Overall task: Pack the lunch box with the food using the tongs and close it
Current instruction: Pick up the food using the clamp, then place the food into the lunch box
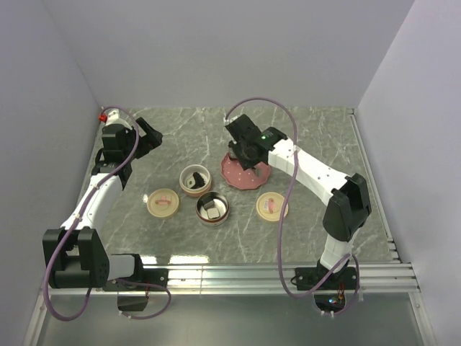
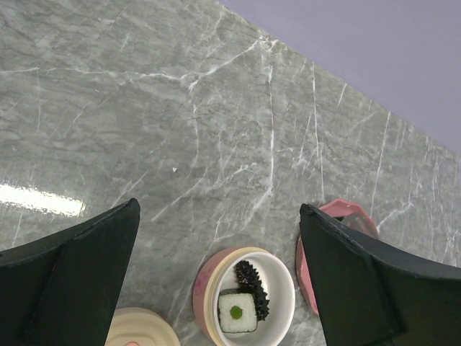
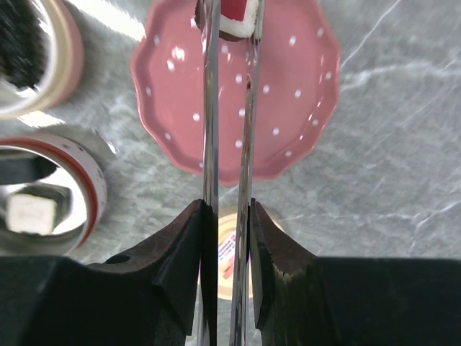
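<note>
The only label is a small red-and-white sticker on the cream lid [image 3: 232, 249] below the tongs, too blurred to read. The right gripper [image 3: 227, 209] is narrowed onto the grey metal tongs [image 3: 211, 108], one black finger pressing each arm. The two arms run nearly parallel over the pink white-dotted plate [image 3: 288, 108]. A sushi piece [image 3: 238, 20] with a red top and white body sits between the arms near their tips, at the plate's far edge. I cannot tell whether it is lifted. The left gripper [image 2: 217, 209] hangs with its jaws spread wide, holding nothing, above the marble table [image 2: 144, 108]. Near it, a cream bowl [image 2: 282, 285] holds a green-centred piece [image 2: 238, 313]. A steel container [image 3: 94, 187] holds a white piece [image 3: 30, 214].
</note>
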{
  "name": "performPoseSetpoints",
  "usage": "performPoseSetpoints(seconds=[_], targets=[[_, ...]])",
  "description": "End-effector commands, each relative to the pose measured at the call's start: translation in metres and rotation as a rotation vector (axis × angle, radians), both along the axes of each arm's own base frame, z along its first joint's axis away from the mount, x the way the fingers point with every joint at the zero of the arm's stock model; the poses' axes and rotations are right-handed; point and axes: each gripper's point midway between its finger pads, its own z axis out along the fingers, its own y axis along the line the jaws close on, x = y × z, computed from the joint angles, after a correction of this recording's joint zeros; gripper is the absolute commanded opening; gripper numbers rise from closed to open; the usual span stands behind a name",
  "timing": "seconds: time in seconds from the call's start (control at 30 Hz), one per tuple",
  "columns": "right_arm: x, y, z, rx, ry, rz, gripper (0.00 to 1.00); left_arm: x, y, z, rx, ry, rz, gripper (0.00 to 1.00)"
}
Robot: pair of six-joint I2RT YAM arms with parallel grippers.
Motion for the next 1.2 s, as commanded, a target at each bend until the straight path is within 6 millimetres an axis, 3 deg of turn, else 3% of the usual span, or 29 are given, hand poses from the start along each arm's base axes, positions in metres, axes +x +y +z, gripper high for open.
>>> performPoseSetpoints(seconds=[0.0,0.13,0.4,0.6,0.8,0.93,1.17], targets=[[0.008,0.007,0.061,0.076,-0.127,-0.006,0.16,0.001,-0.003,0.017,-0.001,-0.052,-0.012,0.99],[0.001,0.015,0.071,0.07,-0.126,0.023,0.16,0.001,-0.003,0.017,-0.001,-0.052,-0.012,0.99],[-0.031,0.06,0.102,0.143,-0.144,0.142,0.16,0.0,-0.002,0.018,0.001,-0.056,-0.006,0.99],[-0.049,0.076,0.115,0.167,-0.141,0.185,0.16,0.001,-0.003,0.017,-0.001,-0.053,-0.009,0.99],[-0.082,0.066,0.118,0.17,-0.094,0.217,0.16,0.001,-0.002,0.016,-0.001,-0.051,-0.006,0.99],[-0.112,0.05,0.107,0.125,-0.037,0.24,0.16,0.001,-0.003,0.012,-0.007,-0.04,-0.01,0.99],[-0.155,0.04,0.123,0.151,0.012,0.284,0.16,0.004,-0.007,0.014,-0.019,-0.056,-0.023,0.99]])
